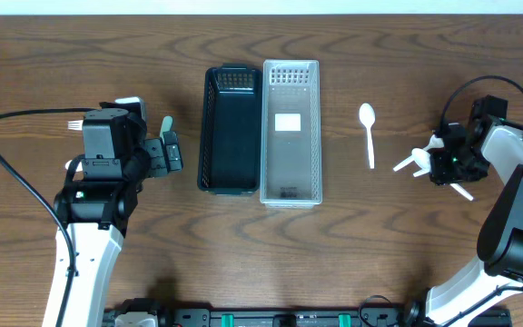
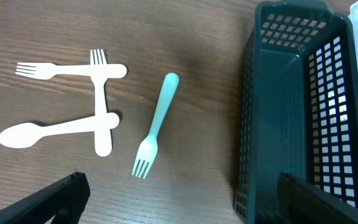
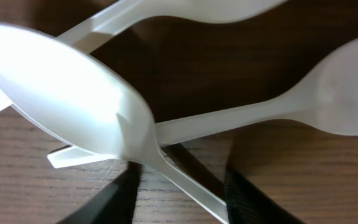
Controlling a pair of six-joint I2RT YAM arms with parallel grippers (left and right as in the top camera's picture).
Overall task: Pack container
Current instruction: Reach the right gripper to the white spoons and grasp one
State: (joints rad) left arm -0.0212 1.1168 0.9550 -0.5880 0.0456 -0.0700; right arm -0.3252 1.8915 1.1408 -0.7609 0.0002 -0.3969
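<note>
A dark green basket (image 1: pixel 230 127) and a clear white basket (image 1: pixel 290 132) stand side by side at mid-table, both looking empty. A teal fork (image 2: pixel 155 124) lies left of the dark basket (image 2: pixel 291 106), next to two white forks (image 2: pixel 73 70) and a white spoon (image 2: pixel 48 130). My left gripper (image 2: pixel 179 205) is open and empty above the table, between the teal fork and the dark basket; it also shows in the overhead view (image 1: pixel 169 150). My right gripper (image 3: pixel 179 199) is half open, closing, and low over a pile of white spoons (image 3: pixel 61 99), with one spoon handle lying between its fingers.
A single white spoon (image 1: pixel 368 132) lies right of the white basket. The right-hand pile of white utensils (image 1: pixel 411 162) sits near the table's right edge. A cable (image 1: pixel 7 163) loops from the left arm over the table.
</note>
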